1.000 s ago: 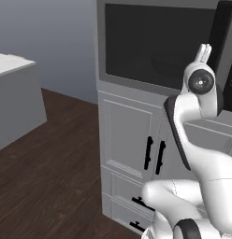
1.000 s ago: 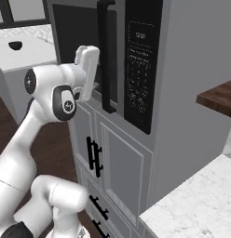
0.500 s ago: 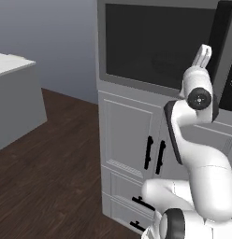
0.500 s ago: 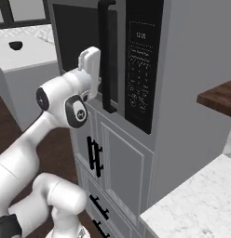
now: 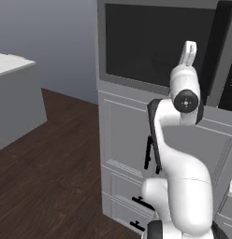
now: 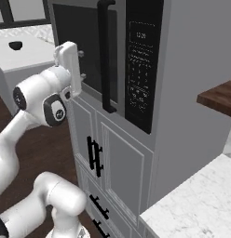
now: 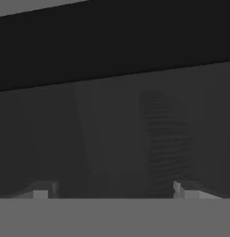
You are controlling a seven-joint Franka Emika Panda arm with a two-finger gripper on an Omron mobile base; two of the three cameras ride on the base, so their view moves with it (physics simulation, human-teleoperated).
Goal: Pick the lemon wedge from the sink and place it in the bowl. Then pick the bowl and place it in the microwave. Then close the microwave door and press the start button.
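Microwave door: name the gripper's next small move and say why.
Probably slide the gripper sideways toward the control strip beside the handle. The microwave door looks already shut, flush with its frame, and the fingers stand wide apart against the dark glass, holding nothing, so the start button seems all that is left.

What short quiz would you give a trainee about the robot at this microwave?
1. True or false: the end effector is holding a bowl.
2. Multiple choice: in the right base view, the black handle on the microwave door stands A) just left of the control panel, B) right of the control panel, C) lying across the top of the door.
3. Fill in: the end effector's jaws stand ___.
Key: 1 false; 2 A; 3 open.
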